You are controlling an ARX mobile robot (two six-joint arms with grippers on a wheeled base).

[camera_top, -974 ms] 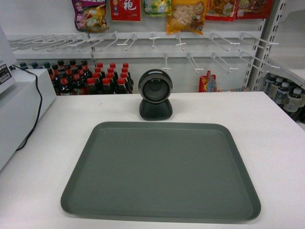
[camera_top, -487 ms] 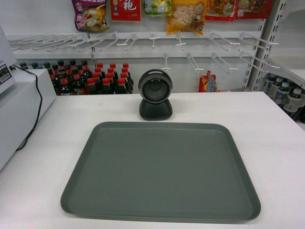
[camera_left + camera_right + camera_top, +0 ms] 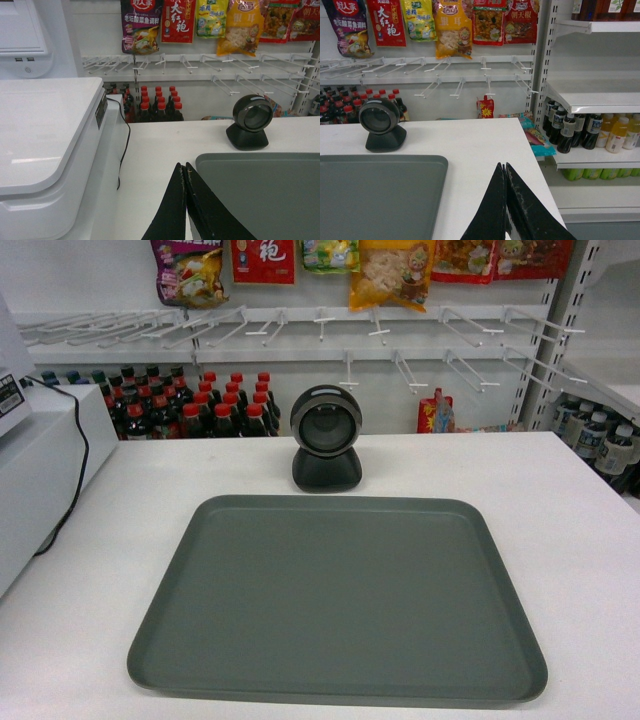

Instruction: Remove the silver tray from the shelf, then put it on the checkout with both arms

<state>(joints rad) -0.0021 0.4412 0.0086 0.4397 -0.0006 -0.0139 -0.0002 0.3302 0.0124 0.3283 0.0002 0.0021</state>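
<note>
The silver tray (image 3: 340,600) lies flat on the white checkout (image 3: 560,510), just in front of a black scanner. Neither gripper shows in the head view. In the left wrist view my left gripper (image 3: 184,166) is shut and empty, its tips just left of the silver tray's (image 3: 265,190) far left corner, over bare checkout (image 3: 155,150). In the right wrist view my right gripper (image 3: 504,166) is also shut and empty, hovering over the checkout (image 3: 480,145) to the right of the silver tray (image 3: 375,195), with a clear gap between them.
A black round scanner (image 3: 326,448) stands behind the tray. A white register unit (image 3: 45,150) with a black cable (image 3: 80,470) fills the left side. Racks of bottles (image 3: 190,405) and hanging snack bags (image 3: 390,275) stand behind; a shelf of drinks (image 3: 590,130) is to the right.
</note>
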